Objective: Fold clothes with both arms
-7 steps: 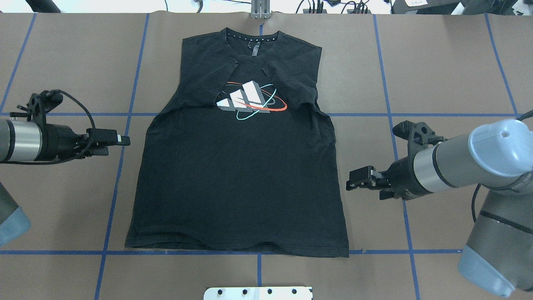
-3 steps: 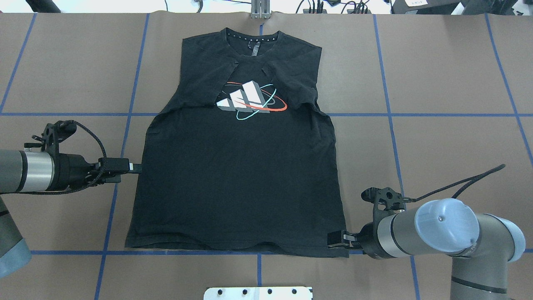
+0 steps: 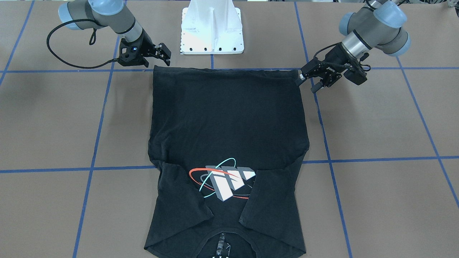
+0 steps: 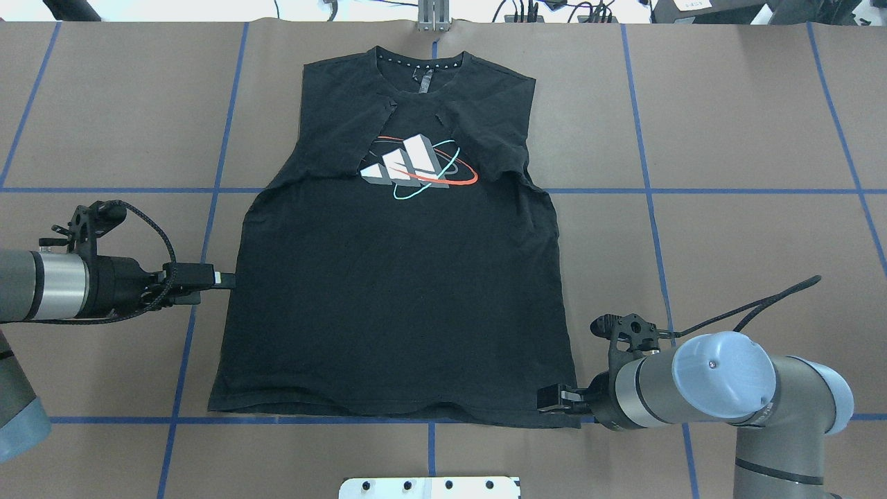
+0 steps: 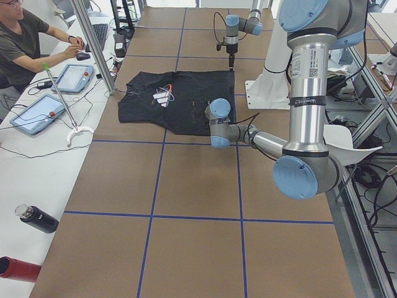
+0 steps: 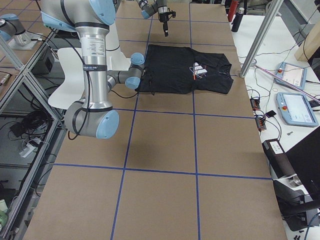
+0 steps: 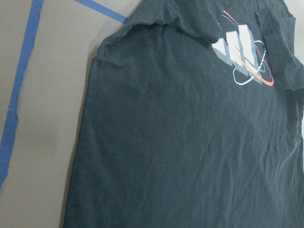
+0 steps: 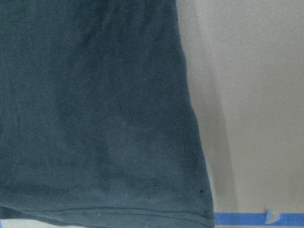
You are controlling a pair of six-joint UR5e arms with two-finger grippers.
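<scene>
Overhead exterior shows the black T-shirt (image 4: 395,291) lying flat in the middle of the brown table (image 4: 727,125), collar toward the top of the frame and hem toward the bottom. Both sleeves are folded inward over the chest and cover the outer edges of the orbit logo (image 4: 416,166).

The left gripper (image 4: 220,279) comes in from the left of the frame, its tip at the shirt's left side edge. It is seen edge-on here, so the gap between its fingers does not show. The right gripper (image 4: 552,402) sits at the lower right hem corner, black against black cloth and hard to separate from it. Neither tip touches the fabric.

In the exterior front-facing view both claws show their fingers parted with nothing between them. There the collar is cut off by the bottom edge.

Neither wrist view has fingers in frame. The left wrist view shows the shirt's side edge and the logo at upper right. The right wrist view shows only the hem corner and a strip of blue tape (image 8: 247,218) at lower right.

In the two side views the near arm's own joints hide its gripper.
</scene>
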